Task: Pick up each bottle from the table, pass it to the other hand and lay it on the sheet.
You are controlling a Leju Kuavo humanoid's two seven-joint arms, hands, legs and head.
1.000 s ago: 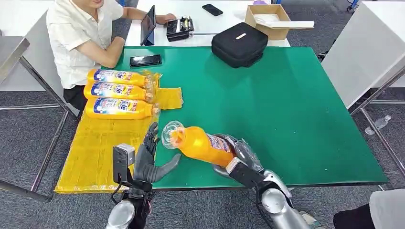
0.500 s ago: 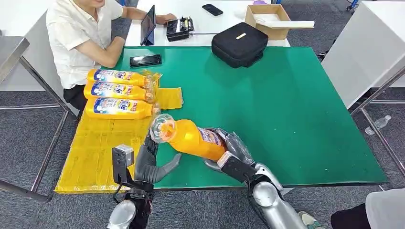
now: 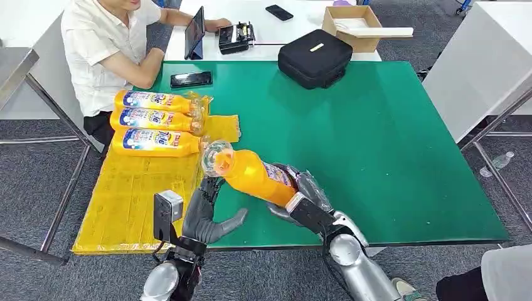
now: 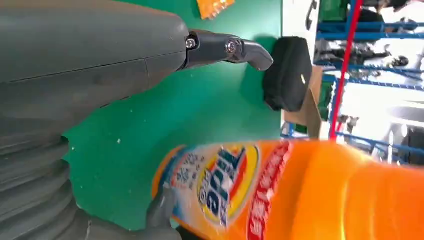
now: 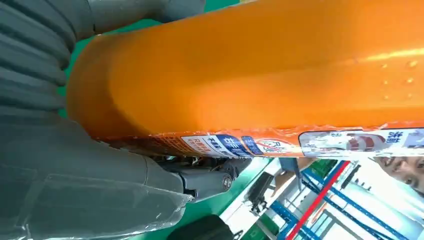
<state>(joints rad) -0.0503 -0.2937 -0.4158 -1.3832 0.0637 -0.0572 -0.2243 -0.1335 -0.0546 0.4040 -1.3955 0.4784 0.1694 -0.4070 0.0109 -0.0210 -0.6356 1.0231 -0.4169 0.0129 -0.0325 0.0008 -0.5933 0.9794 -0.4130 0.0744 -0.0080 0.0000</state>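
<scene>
Sheet: the yellow sheet (image 3: 125, 200) is lying over the table's left part, with three bottles (image 3: 157, 120) already lying side by side at its far end.

Left hand: the left hand (image 3: 204, 213) is waiting with fingers spread and thumb out, holding nothing, at the boundary of sheet and green table (image 3: 376, 144); its fingertips are reaching up just under the neck of the bottle.

Bottle: the orange bottle (image 3: 254, 177) is hanging in the air above the table's near edge, tilted, its clear cap end pointing up and left toward the sheet, its base sitting down and right.

Right hand: the right hand (image 3: 304, 194) is clasping the bottle around its lower, labelled half (the wrist view is showing fingers wrapped under the orange body).

Key relation: the bottle's long axis is running from the right hand up-left over the left hand, so the free neck end is lying just at and beyond the left fingertips.

Judgement: the handover is looking imminent; the left hand probably needs to rise and close around the upper body before the right lets go.
</scene>
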